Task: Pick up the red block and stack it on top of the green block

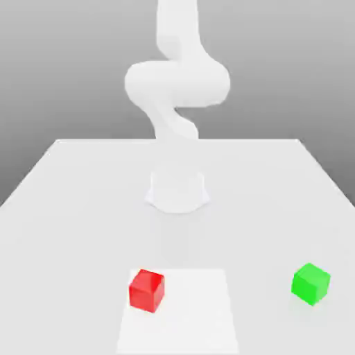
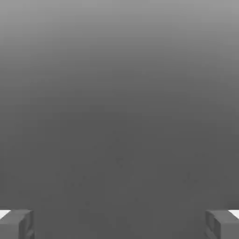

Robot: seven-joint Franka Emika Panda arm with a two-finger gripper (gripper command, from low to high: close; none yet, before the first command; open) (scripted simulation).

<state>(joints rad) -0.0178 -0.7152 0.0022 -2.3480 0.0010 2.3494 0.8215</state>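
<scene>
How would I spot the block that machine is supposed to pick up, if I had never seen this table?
Start at the white table with the arm's round base at its middle. In the exterior view, look nearer the camera to the paler square patch; the red block sits at its left edge. The green block, the other cube, sits far right.

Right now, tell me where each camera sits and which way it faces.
Exterior view: off the arm, raised, facing the arm head-on across the white table; red block at the view's left, green block at its right.
Hand view: on the hand, looking past the open gripper at plain grey; two fingertips at the edges.
Shared: nothing identifiable; neither block lies between the fingertips.
</scene>
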